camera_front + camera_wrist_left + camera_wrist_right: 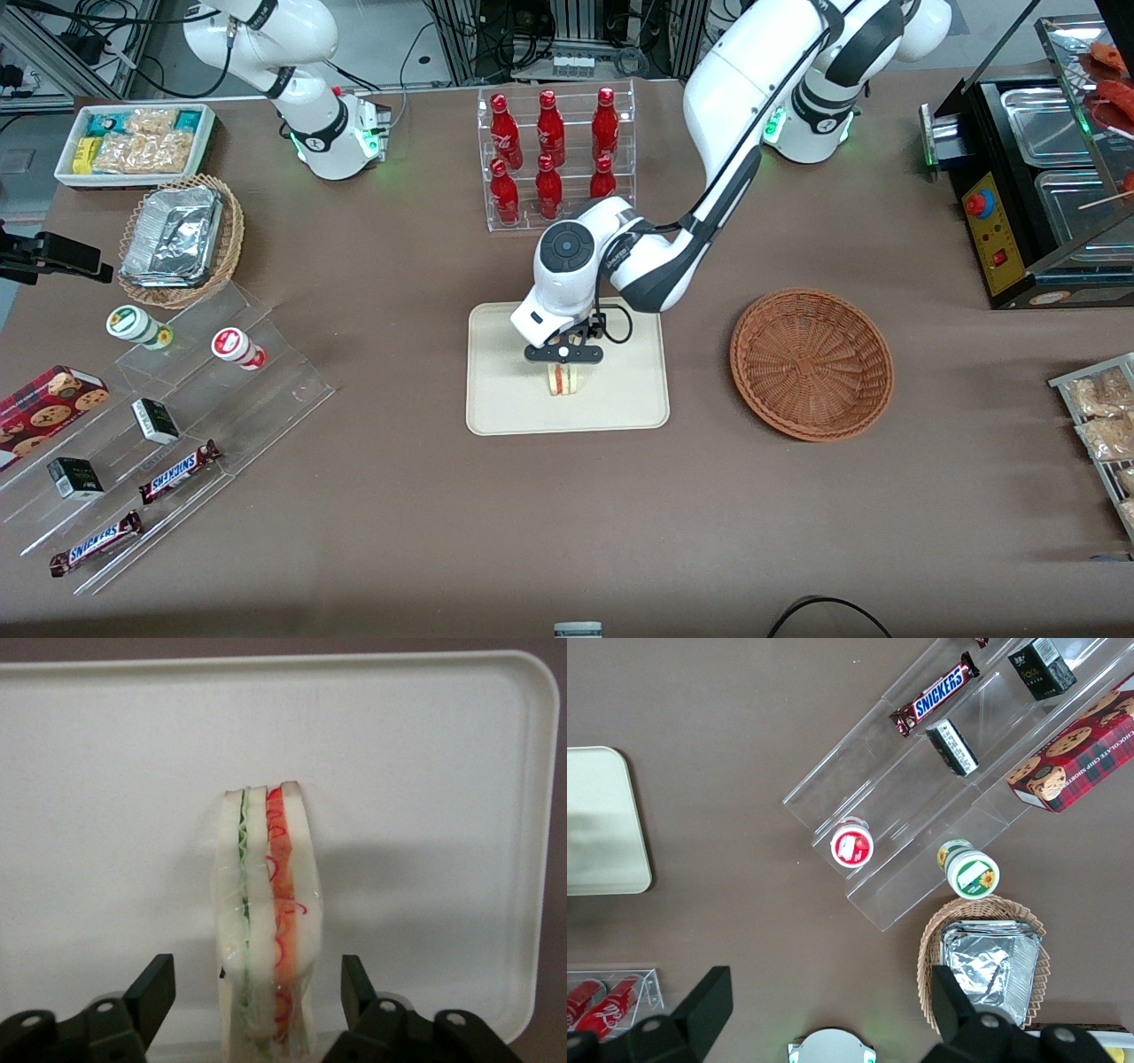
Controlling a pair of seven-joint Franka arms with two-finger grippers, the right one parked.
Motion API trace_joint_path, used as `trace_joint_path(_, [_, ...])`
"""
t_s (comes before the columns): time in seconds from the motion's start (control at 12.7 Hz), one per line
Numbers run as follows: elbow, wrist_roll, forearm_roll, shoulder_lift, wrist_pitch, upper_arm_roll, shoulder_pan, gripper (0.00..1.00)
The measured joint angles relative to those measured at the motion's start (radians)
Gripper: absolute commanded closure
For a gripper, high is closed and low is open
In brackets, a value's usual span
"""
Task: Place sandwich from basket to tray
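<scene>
The sandwich (563, 379) (268, 921) stands on its edge on the cream tray (505, 399) (425, 771), its red and green filling stripes showing between pale bread slices. My left gripper (564, 365) (259, 1001) hangs just above it, open. One finger stands on each side of the sandwich, with a clear gap to the bread on both sides. The reddish-brown wicker basket (811, 363) sits beside the tray, toward the working arm's end, and holds nothing.
A clear rack of red bottles (556, 155) stands farther from the front camera than the tray. Tiered acrylic shelves with candy bars and cups (168, 425) and a tan basket with a foil container (180, 239) lie toward the parked arm's end. A black food warmer (1036, 186) stands at the working arm's end.
</scene>
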Motion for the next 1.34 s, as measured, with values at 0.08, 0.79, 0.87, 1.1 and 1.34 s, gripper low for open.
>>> trace_joint_path(0.08, [0.011,-0.002,0.0,-0.026,-0.031,0.002,0.004,0.0])
trace_joint_path(0.79, [0.017,-0.028,0.002,-0.341,-0.336,0.013,0.203,0.0])
trace_joint_path(0.87, [0.015,-0.027,0.002,-0.364,-0.351,0.014,0.231,0.0])
trace_joint_path(1.1, [0.006,0.093,0.003,-0.45,-0.455,0.016,0.34,0.0])
trace_joint_path(1.34, [-0.004,0.301,-0.001,-0.552,-0.574,0.016,0.491,0.0])
